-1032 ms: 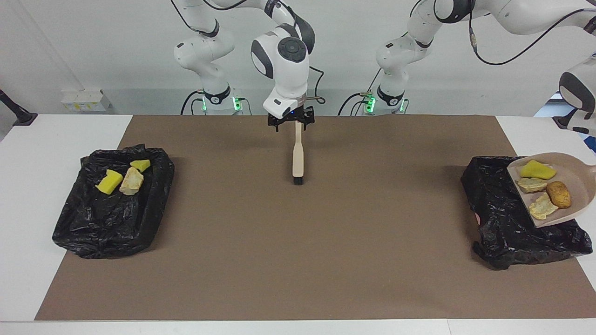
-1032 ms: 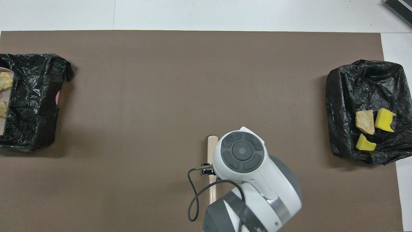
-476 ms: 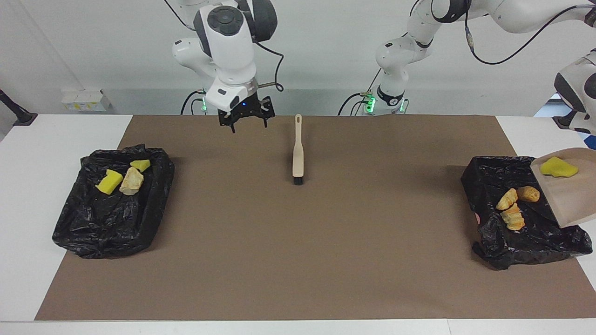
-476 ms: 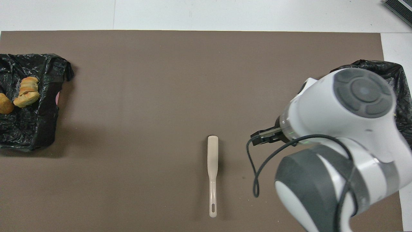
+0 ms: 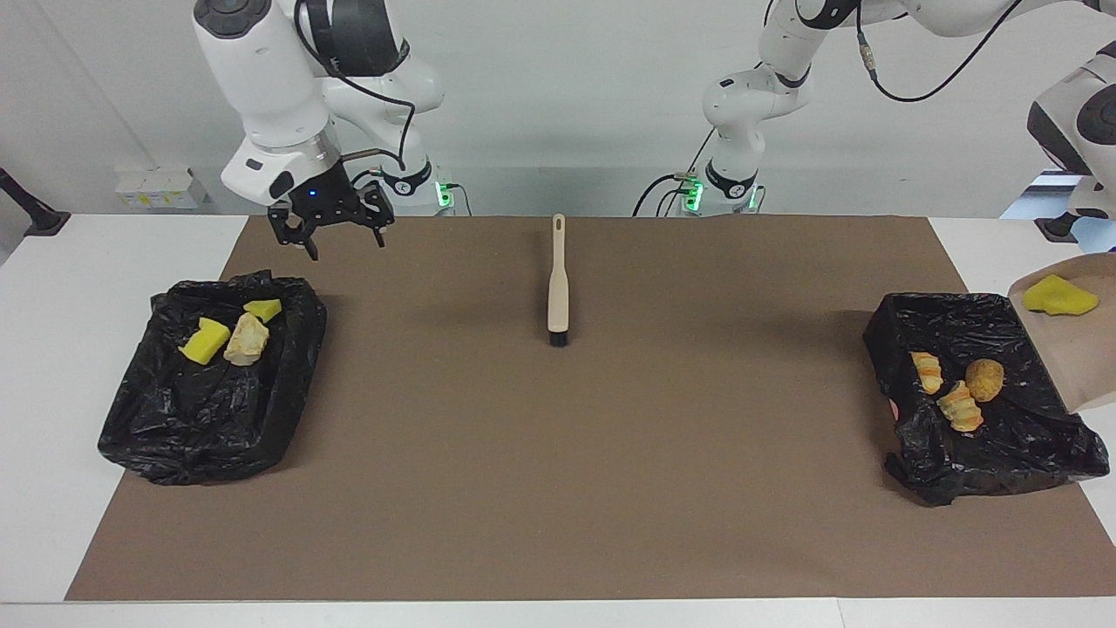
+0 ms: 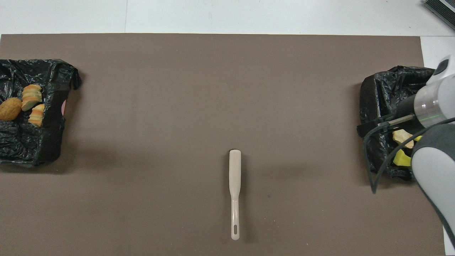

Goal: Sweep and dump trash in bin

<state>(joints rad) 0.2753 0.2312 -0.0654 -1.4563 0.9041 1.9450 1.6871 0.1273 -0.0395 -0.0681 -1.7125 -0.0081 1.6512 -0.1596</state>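
My right gripper (image 5: 336, 237) hangs open and empty in the air by the black-lined bin (image 5: 288, 410) at the right arm's end, which holds two yellow sponge bits (image 5: 205, 342) and a cream lump (image 5: 247, 338). The beige brush (image 5: 556, 279) lies alone on the mat. At the left arm's end the beige dustpan (image 5: 1059, 366) is tilted steeply over the second bin (image 5: 924, 480), where three tan lumps (image 5: 959, 406) lie. A yellow sponge bit still rests on the pan. My left gripper is out of view and holds the pan.
A brown mat (image 5: 558, 488) covers most of the white table. In the overhead view the right arm (image 6: 433, 106) covers part of its bin (image 6: 384, 92); the brush (image 6: 234, 185) and the other bin's lumps (image 6: 31, 96) show.
My right gripper left the brush lying on the mat and swung to the bin at its own end. The dustpan tipped further and three lumps slid into the bin under it.
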